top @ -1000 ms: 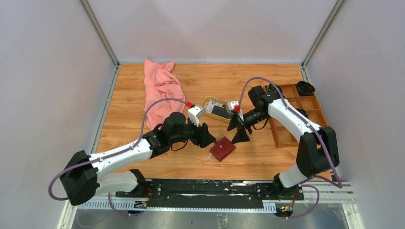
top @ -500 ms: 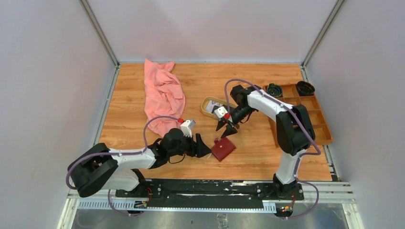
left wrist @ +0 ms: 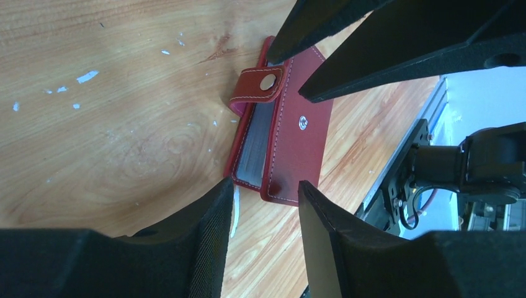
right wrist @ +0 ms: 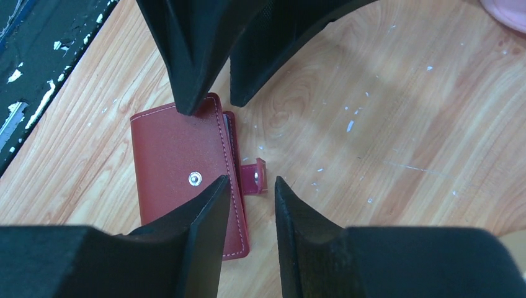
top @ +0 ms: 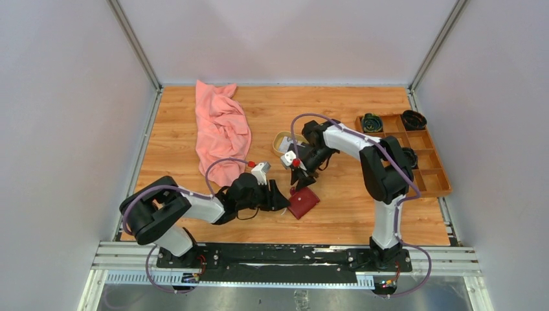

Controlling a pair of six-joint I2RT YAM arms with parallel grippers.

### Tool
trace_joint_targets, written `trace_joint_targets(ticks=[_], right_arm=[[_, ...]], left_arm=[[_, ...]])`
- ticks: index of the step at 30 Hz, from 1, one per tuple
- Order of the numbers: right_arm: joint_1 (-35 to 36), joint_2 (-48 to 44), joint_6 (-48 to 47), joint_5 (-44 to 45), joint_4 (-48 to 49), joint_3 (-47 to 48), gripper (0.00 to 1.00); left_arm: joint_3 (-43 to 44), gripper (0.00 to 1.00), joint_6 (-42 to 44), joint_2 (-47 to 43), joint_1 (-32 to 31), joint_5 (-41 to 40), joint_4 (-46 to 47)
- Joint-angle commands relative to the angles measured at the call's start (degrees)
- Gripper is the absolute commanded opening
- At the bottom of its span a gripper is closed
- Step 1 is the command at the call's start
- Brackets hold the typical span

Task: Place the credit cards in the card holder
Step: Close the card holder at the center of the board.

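On the tabletop point(top: 336, 110) the card holder point(top: 303, 203) lay folded, its snap tab point(left wrist: 259, 85) loose. Flanking it, the left pincer point(left wrist: 263, 192) and right pincer point(right wrist: 250, 183) stood spread, empty. We judged it light, supple and slippery; its free cover edge was perhaps the best hold.

Card holder point(top: 303, 203): access blocked at 9 o'clock by left gripper point(top: 282, 198) and at 12 o'clock by right gripper point(top: 298, 186). Bare table point(top: 349, 214) from 3 to 6 o'clock is passable. Wooden tray point(top: 430, 178) stands well apart at 2 o'clock.
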Motion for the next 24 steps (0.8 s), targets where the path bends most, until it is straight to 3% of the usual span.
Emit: trace_joint_targets(ticks=[1, 14, 24], right_arm=[[1.50, 1.82, 0.84, 1.14, -0.35, 1.38, 0.35], [2.29, 2.29, 2.16, 2.39, -0.93, 1.87, 0.17], [2.29, 0.73, 1.85, 5.17, -1.49, 1.66, 0.16]], left_arm=[[1.23, 0.45, -0.86, 2.67, -0.36, 0.97, 4.58], [1.95, 0.31, -1.42, 7.01, -0.36, 0.85, 4.73], [2.22, 0.21, -1.27, 8.43, 0.40, 1.08, 4.73]])
